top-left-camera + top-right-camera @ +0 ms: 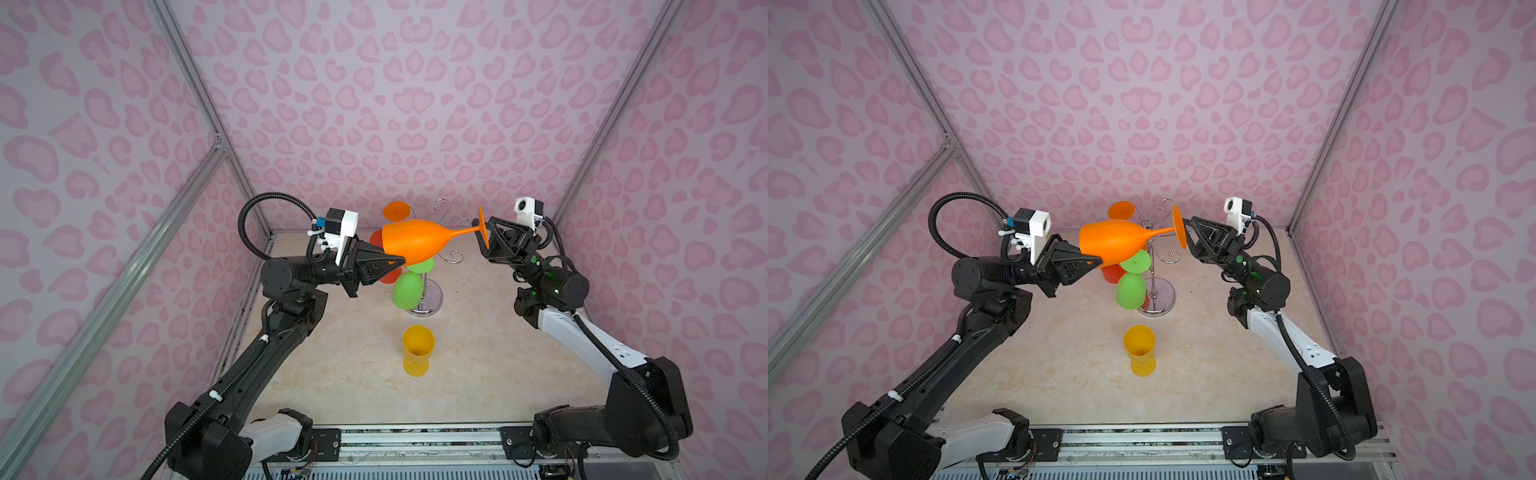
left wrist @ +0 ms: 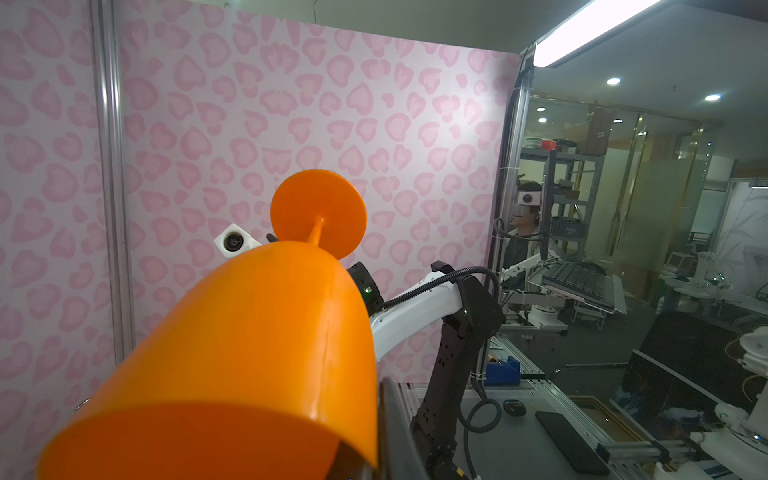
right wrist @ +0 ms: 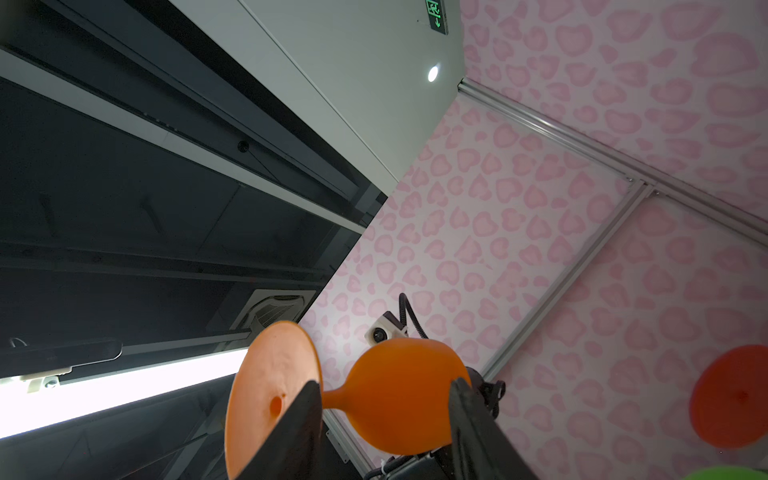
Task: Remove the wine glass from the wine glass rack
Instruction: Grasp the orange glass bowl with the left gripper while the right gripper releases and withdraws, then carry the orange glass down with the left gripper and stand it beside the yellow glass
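An orange wine glass point(image 1: 415, 245) point(image 1: 1117, 243) lies level in the air above the chrome wine glass rack point(image 1: 434, 296) point(image 1: 1163, 297). My left gripper point(image 1: 395, 262) point(image 1: 1096, 261) is shut on the rim of its bowl point(image 2: 257, 345); one finger sits outside the wall and the other is hidden inside. My right gripper point(image 1: 486, 235) point(image 1: 1187, 237) point(image 3: 384, 386) stands open at the glass's round foot point(image 3: 270, 395). One finger overlaps the foot's edge, and the other is well apart from it, beside the bowl.
A green glass point(image 1: 407, 291) point(image 1: 1130, 291), a red glass point(image 1: 1112, 272) and another orange glass foot point(image 1: 396, 211) point(image 3: 731, 399) hang on the rack. A yellow glass point(image 1: 417, 349) point(image 1: 1140, 349) stands upright on the table in front of it. Pink patterned walls close three sides.
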### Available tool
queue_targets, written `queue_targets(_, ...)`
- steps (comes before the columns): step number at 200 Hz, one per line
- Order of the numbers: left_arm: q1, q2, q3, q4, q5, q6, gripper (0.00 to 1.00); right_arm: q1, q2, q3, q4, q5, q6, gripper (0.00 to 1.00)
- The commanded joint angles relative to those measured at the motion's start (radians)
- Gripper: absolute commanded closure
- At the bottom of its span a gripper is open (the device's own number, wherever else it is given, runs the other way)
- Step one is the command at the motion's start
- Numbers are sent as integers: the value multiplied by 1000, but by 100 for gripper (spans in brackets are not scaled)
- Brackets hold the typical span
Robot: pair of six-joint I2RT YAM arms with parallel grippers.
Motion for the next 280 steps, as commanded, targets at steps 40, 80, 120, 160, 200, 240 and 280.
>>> queue_targets(40, -123, -42, 216, -1131, -150, 788, 98, -188, -326, 96, -1222, -40, -846, 47)
queue_targets(80, -316, 59, 413, -1556, -482, 1051, 98, -256, -419, 248, -1869, 303, -1271, 47)
queue_targets(120, -482, 196, 551, -1781, -754, 1141, 98, -424, -491, 137, -1875, 333, -1224, 47)
queue_targets(160, -606, 340, 675, -1916, -943, 1172, 98, -521, -515, 66, -1855, 349, -1201, 46)
queue_targets(200, -680, 518, 813, -2036, -1058, 1189, 98, -573, -522, -3, -1810, 349, -1171, 45)
queue_targets(240, -742, 769, 1054, -2225, -1159, 1212, 98, -588, -510, -23, -1790, 324, -1154, 45)
queue_targets(280, -763, 901, 1156, -2326, -1188, 1222, 98, -595, -519, -41, -1788, 324, -1156, 45)
